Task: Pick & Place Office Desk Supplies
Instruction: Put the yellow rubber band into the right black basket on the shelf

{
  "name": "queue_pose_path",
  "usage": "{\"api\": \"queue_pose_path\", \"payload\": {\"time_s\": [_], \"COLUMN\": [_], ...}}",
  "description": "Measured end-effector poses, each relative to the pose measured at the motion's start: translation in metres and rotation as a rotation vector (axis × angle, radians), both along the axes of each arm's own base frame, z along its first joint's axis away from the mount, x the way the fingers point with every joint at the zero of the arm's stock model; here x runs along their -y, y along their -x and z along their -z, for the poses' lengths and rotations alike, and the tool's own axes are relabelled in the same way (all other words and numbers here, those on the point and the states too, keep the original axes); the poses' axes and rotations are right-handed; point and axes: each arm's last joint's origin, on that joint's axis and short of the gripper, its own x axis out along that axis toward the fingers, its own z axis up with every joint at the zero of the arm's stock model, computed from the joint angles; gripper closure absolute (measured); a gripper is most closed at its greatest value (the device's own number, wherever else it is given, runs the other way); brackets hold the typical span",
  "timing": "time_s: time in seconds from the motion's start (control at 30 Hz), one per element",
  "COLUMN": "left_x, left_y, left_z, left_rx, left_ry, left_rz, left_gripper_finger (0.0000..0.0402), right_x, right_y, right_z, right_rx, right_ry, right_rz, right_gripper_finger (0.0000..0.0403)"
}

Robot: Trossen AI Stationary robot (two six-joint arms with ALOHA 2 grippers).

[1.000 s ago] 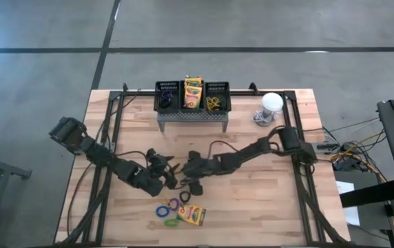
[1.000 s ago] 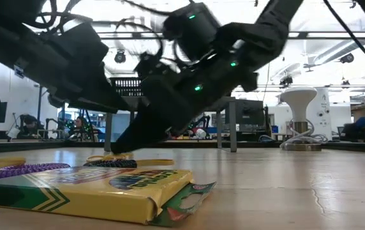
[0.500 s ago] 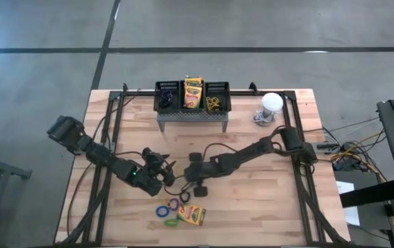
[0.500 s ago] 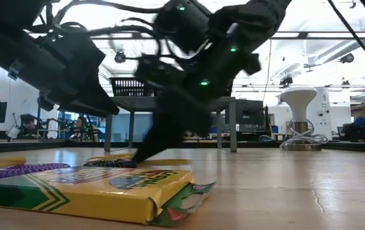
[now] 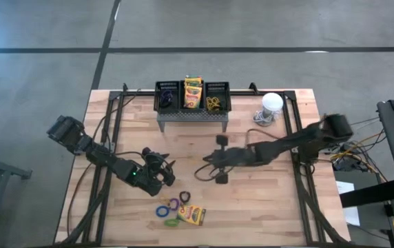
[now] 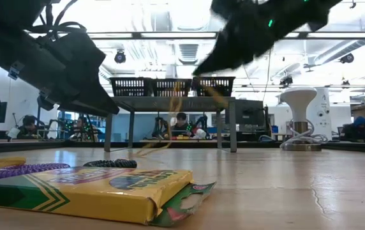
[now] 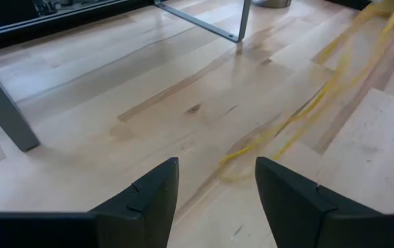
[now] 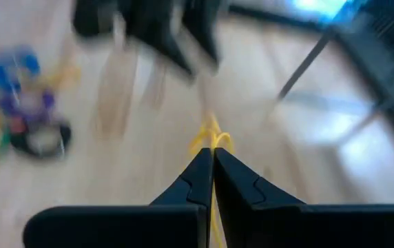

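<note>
My right gripper (image 5: 206, 164) hangs above the middle of the table, shut on a yellow elastic loop (image 8: 211, 140). The loop also shows as a blurred yellow streak (image 7: 300, 114). My left gripper (image 5: 167, 173) stands open just left of it, low over the wood, with nothing between its fingers (image 7: 149, 200). A yellow-and-green crayon box (image 5: 192, 215) lies flat near the front edge, beside several coloured loops (image 5: 166, 210). Three black mesh bins (image 5: 193, 95) sit on a grey stand at the back, and the middle one holds a crayon box (image 5: 193, 91). My right gripper pinches the yellow loop's upper end (image 8: 212, 146) between its two fingertips, which slant down toward the table's left. The loop trails below and ahead of the fingers, stretched long (image 6: 173, 112). Whether its lower end touches the wood I cannot tell.
The grey perforated stand (image 5: 192, 117) stands on legs at the back centre. A white round-topped object (image 5: 271, 103) with a cable is at the back right. Black frame rails run along both sides of the table. Bare wood lies right of centre.
My right gripper has shut on the yellow loop down by the pile of loops. It has then risen fast and drawn back toward the table's right and far side, taking the loop up with it. My left gripper has stayed in place, open.
</note>
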Motion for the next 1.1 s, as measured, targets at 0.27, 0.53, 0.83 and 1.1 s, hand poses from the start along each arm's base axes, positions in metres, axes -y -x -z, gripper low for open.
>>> {"api": "queue_pose_path", "payload": {"time_s": [0.27, 0.53, 0.83, 1.1], "left_x": [0.0, 0.0, 0.0, 0.0], "left_y": [0.0, -0.001, -0.001, -0.001], "left_z": [0.0, 0.0, 0.0, 0.0], "left_rx": [0.005, 0.005, 0.009, 0.007], "left_ry": [-0.001, -0.001, 0.002, -0.001], "left_rz": [0.0, -0.001, 0.0, 0.001], "left_gripper_finger": [0.0204, 0.0204, 0.0204, 0.0204], "right_x": [0.009, 0.023, 0.125, 0.19], "right_y": [0.037, 0.05, 0.045, 0.047], "right_z": [-0.056, -0.101, -0.105, -0.071], "right_rx": [0.305, 0.453, 0.444, 0.36], "right_ry": [0.064, 0.192, 0.175, 0.032], "right_rz": [-0.045, -0.04, 0.365, 0.58], "right_gripper_finger": [0.0394, 0.0394, 0.0394, 0.0394]}}
